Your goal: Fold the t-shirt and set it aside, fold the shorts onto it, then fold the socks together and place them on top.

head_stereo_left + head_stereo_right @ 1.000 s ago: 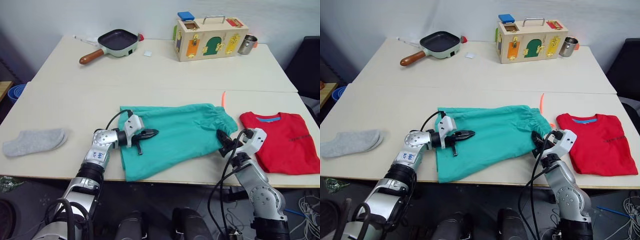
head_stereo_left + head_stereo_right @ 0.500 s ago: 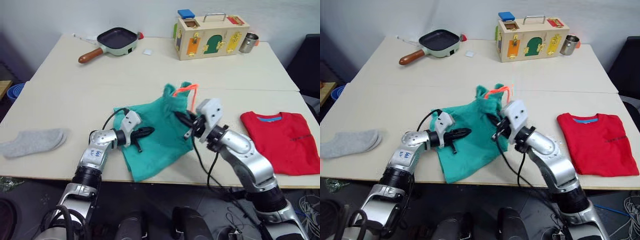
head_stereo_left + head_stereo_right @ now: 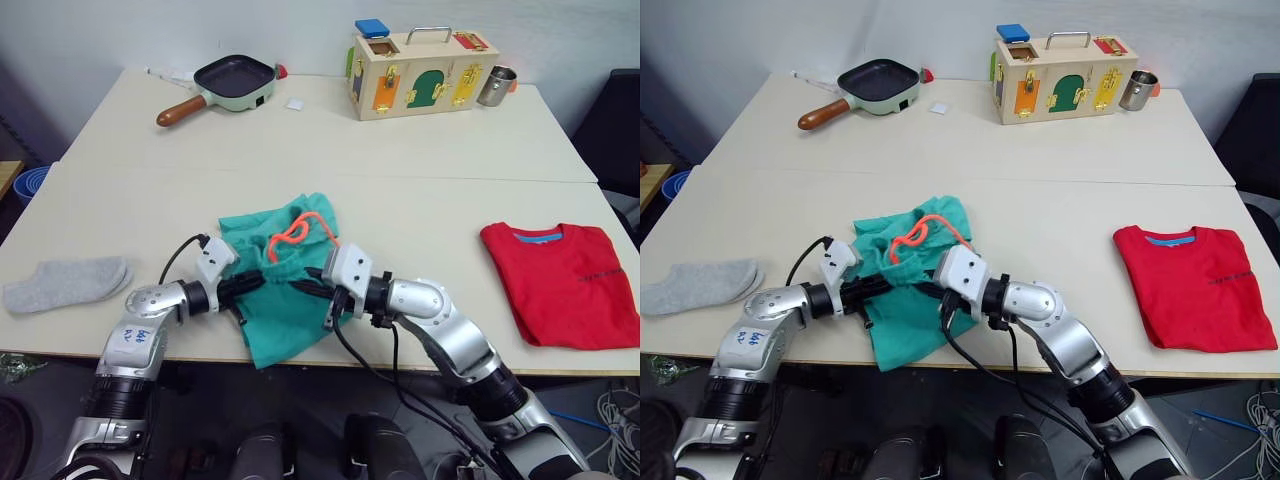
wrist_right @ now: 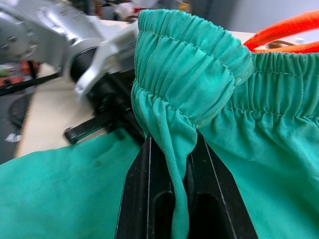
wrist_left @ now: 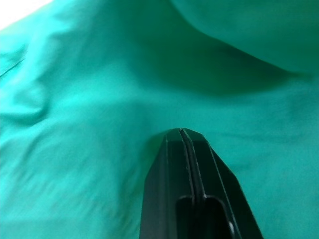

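Note:
The teal shorts (image 3: 285,310) lie bunched near the table's front edge, their waistband end doubled over to the left with the orange drawstring (image 3: 294,233) on top. My right gripper (image 3: 312,286) is shut on a fold of the gathered waistband (image 4: 192,64). My left gripper (image 3: 256,283) is shut with its tips resting on the shorts' fabric (image 5: 89,99), a little to the left of the right gripper. The folded red t-shirt (image 3: 565,282) lies at the right end of the table. The grey socks (image 3: 70,282) lie at the left end, far from both grippers.
At the back of the table stand a frying pan (image 3: 234,81), a wooden latch box (image 3: 420,68) and a metal cup (image 3: 496,87). A seam (image 3: 150,168) runs across the table behind the shorts. The table's front edge (image 3: 420,368) is close to both arms.
My right gripper has carried the waistband end leftward and up over the rest of the shorts. My left gripper has drawn back a little to the left, still on the fabric.

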